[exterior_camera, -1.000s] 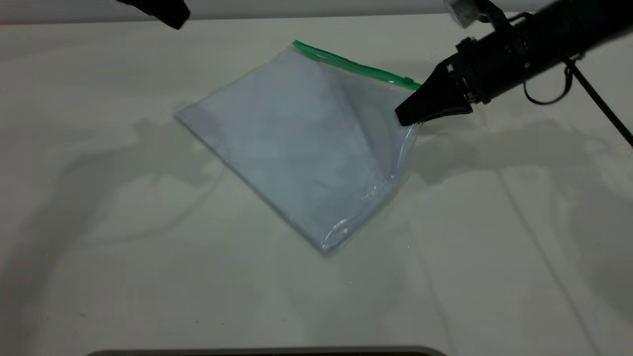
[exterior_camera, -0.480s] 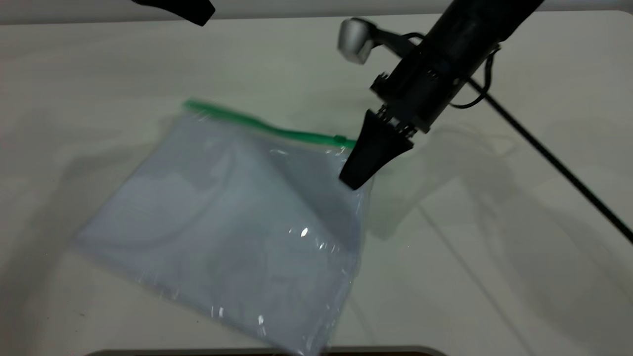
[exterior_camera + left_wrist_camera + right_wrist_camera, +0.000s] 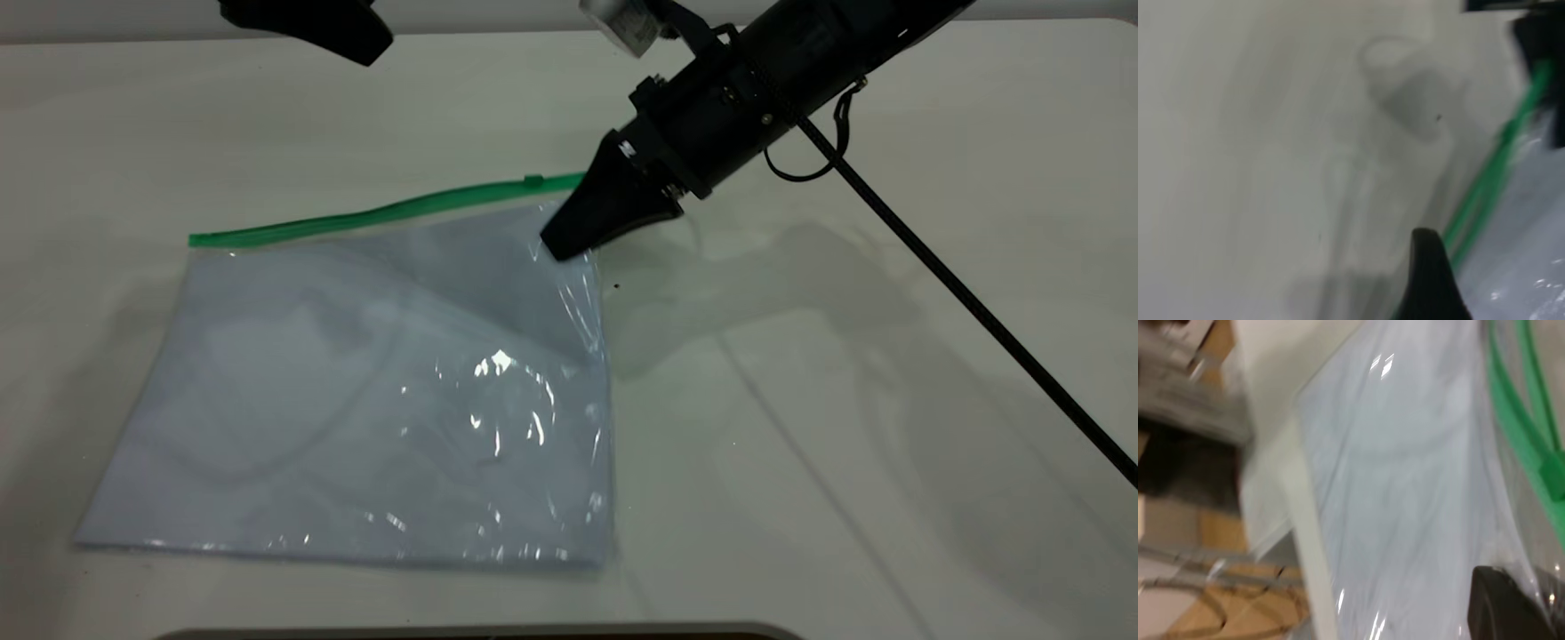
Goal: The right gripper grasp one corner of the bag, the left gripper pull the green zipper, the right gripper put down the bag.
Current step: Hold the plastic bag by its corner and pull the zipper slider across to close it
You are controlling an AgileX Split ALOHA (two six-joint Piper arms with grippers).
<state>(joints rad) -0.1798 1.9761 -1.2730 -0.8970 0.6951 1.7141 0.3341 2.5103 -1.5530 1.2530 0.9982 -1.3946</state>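
The bag [image 3: 356, 400] is clear with pale blue-white sheets and lies mostly flat on the table. Its green zipper [image 3: 373, 213] runs along the far edge, and the small slider tab [image 3: 533, 181] sits near the right end. My right gripper [image 3: 558, 247] is shut on the corner of the bag [image 3: 576, 206] at that right end and lifts it slightly. The plastic also fills the right wrist view [image 3: 1405, 487], with the slider [image 3: 1555, 480] close to the finger [image 3: 1505, 607]. My left gripper [image 3: 360, 40] is shut and hovers above the far left, apart from the zipper [image 3: 1485, 193].
The right arm's thin black cable [image 3: 978, 311] slants across the table to the right. A dark edge [image 3: 480, 633] marks the table's front. Boxes and shelving [image 3: 1198, 520] show beyond the table in the right wrist view.
My right gripper has dragged the bag's corner to the left and forward, and the bag has swung round. The green zipper now runs nearly level along the far side. The left gripper has moved a little.
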